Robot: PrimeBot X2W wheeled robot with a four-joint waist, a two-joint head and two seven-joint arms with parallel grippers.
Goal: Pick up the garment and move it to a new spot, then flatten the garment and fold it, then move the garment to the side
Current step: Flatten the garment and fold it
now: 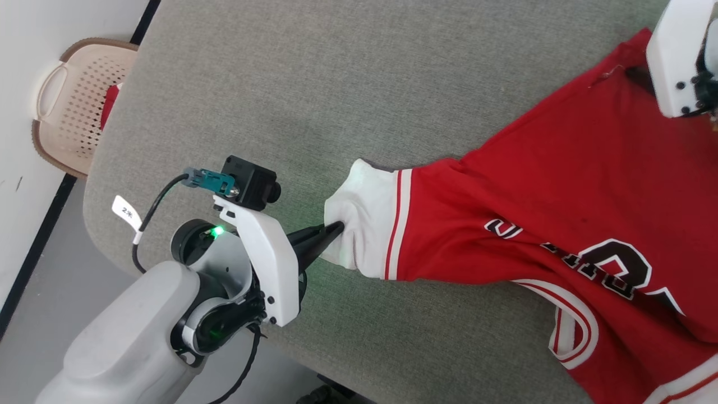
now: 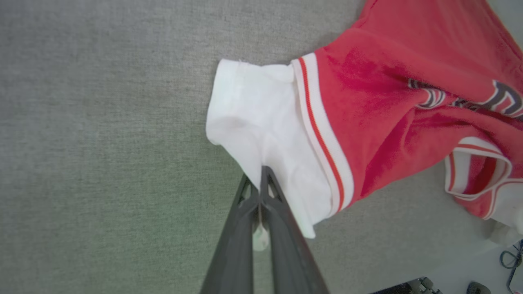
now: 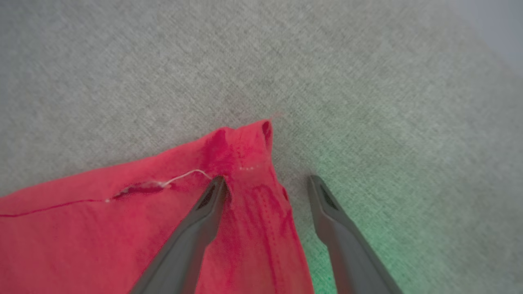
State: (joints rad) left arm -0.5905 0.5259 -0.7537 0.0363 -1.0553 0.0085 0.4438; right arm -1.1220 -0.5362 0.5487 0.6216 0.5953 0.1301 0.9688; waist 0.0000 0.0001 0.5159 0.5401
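Head view: one garment [image 1: 505, 224], left gripper [image 1: 335, 229] pinching its white sleeve [image 1: 364, 219], right gripper [image 3: 266, 178] spread wide.

Soft matt cloth on the garment [image 1: 505, 196]: red knit, smooth white sleeve, striped trim. Under it, the tabletop [image 1: 314, 84] wears coarse grey woven fabric, matt, the weave plain to see. On the left gripper [image 1: 336, 229], dark matt plastic jaws and a glossy white plastic shell. The basket [image 1: 84, 101] is beige perforated plastic.

Open room is being left across the table [image 1: 336, 84] beyond the shirt [image 1: 561, 185]; the floor [image 1: 56, 269] by its far-left corner is being blocked by a basket [image 1: 73, 106].
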